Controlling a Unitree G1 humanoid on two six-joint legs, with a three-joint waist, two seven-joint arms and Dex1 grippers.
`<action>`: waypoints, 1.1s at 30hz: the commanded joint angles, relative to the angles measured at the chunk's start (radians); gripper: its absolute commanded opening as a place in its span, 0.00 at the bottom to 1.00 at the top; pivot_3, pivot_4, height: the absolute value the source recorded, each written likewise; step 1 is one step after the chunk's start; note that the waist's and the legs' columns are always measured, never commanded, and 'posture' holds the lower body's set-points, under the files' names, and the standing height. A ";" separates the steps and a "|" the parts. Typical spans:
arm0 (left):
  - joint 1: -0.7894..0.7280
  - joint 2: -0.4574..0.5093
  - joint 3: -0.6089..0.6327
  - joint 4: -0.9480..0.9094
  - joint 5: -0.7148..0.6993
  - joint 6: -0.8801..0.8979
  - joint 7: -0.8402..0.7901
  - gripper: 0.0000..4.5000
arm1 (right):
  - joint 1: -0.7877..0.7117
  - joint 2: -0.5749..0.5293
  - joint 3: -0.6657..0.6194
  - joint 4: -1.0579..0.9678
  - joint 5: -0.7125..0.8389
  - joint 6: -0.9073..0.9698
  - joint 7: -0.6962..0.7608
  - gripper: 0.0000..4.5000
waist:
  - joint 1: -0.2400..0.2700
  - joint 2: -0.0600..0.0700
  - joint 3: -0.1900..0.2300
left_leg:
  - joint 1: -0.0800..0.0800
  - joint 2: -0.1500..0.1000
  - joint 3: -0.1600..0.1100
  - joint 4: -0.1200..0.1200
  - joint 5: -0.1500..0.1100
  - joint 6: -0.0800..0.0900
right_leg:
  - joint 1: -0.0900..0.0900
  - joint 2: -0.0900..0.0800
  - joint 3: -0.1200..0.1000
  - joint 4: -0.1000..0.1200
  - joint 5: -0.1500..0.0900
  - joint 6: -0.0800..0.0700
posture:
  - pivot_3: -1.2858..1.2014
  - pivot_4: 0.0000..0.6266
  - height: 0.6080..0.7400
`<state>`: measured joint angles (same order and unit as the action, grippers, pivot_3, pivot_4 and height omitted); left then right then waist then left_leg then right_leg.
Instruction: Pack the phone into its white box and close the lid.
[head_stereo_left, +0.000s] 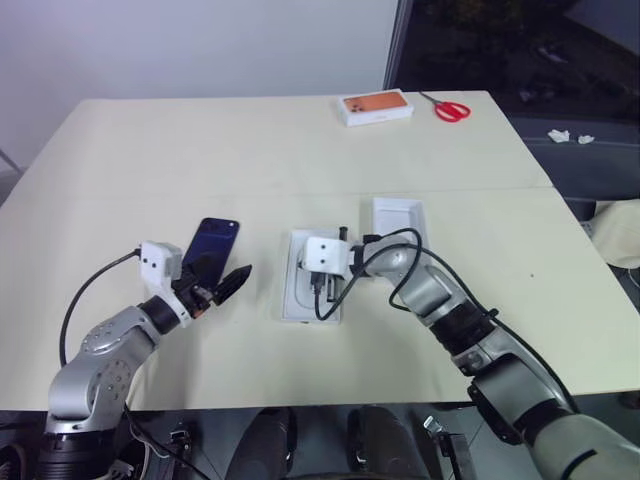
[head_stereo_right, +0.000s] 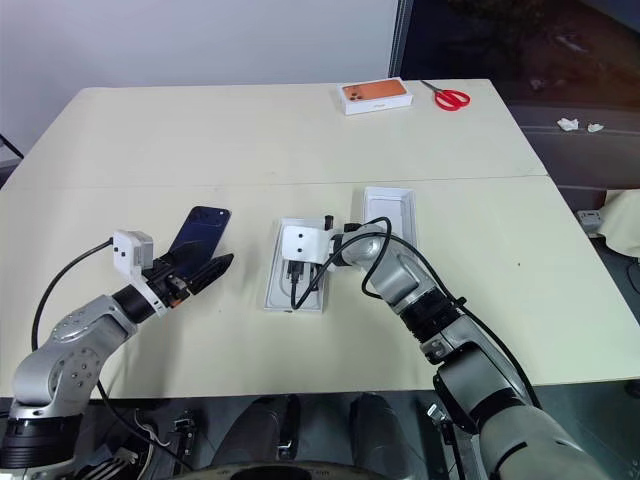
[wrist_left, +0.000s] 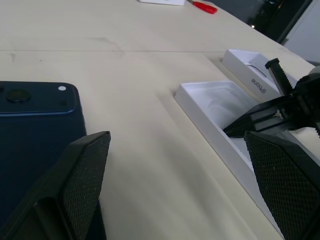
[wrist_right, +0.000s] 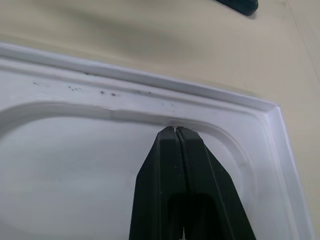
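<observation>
Your L claw (head_stereo_left: 222, 285) released, phone (head_stereo_left: 211, 243) beside it; R claw (wrist_right: 176, 131) clenched, tips on box (head_stereo_left: 296, 300) insert.

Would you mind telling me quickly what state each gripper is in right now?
Left gripper: open, holding nothing, beside the phone.
Right gripper: closed, nothing between its fingers, tips in the white box.
</observation>
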<state>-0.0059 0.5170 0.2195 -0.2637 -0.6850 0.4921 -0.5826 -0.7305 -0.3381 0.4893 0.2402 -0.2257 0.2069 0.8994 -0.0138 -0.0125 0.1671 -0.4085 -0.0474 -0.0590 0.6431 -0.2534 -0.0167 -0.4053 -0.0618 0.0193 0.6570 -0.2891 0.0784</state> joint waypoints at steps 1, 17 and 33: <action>-0.015 0.003 0.021 -0.028 0.003 -0.011 -0.007 1.00 | -0.048 -0.040 -0.023 -0.070 -0.009 -0.010 0.033 0.01 | 0.000 0.000 0.000 | 0.000 0.000 0.000 0.000 0.000 0.000 | 0.000 0.000 0.000 0.000 0.000 0.000 | 0.52 0.24 1.00; -0.032 -0.004 0.023 -0.017 0.019 -0.013 -0.014 1.00 | -0.023 -0.060 0.029 0.028 -0.128 -0.135 -0.002 0.01 | 0.000 0.000 -0.001 | 0.001 0.000 0.000 0.001 0.000 0.000 | 0.002 0.000 -0.001 0.000 0.000 0.000 | 0.52 0.24 1.00; -0.026 0.021 0.055 -0.020 -0.044 0.044 -0.063 1.00 | 0.088 -0.078 -0.045 -0.206 0.100 0.004 0.168 0.01 | -0.003 0.000 0.000 | 0.000 0.000 -0.001 0.000 0.000 0.000 | 0.000 0.000 0.000 0.000 0.000 0.000 | 0.52 0.24 1.00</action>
<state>-0.0314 0.5202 0.2331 -0.2582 -0.7105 0.5358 -0.6322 -0.6301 -0.4209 0.4469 0.0442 -0.1174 0.2339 1.0867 -0.0164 -0.0126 0.1670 -0.4085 -0.0471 -0.0596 0.6434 -0.2534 -0.0167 -0.4049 -0.0617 0.0188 0.6571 -0.2891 0.0784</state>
